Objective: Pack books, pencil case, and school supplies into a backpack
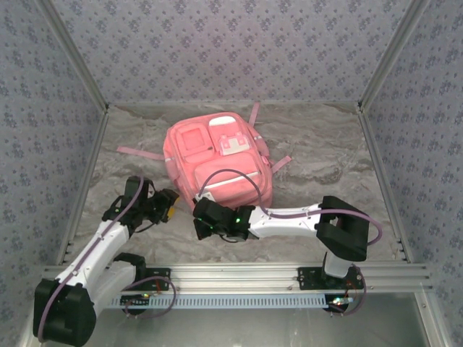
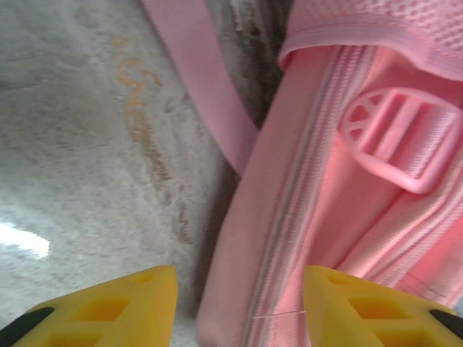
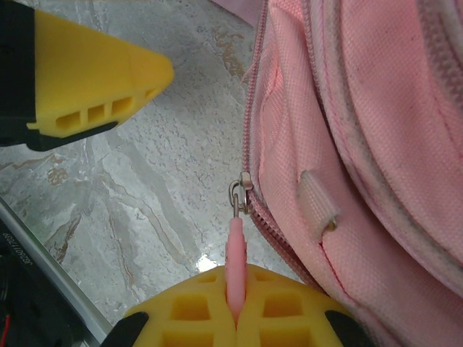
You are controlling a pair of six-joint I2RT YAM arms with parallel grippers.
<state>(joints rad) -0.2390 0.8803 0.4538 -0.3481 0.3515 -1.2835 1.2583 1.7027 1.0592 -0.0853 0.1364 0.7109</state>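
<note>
At the near left corner of the backpack (image 1: 217, 163), flat in the middle of the table (image 1: 325, 159): right gripper (image 3: 235, 307) pressed fully closed on the pink zipper pull (image 3: 236, 249). Just to the left, left gripper (image 2: 239, 303) about half open, holding nothing, the pack's edge still ahead of its fingers.

Possible trouble from here:
- May slip off the thin pull if tugged sideways and not along the zipper track.
- May drag the whole pack toward the near edge if not held down on the left side.
- May close on the loose strap (image 2: 199, 79) instead of the fabric.

Counted: one backpack, one zipper pull, one plastic buckle (image 2: 405, 137), three loose strap ends from above, two grippers.
</note>
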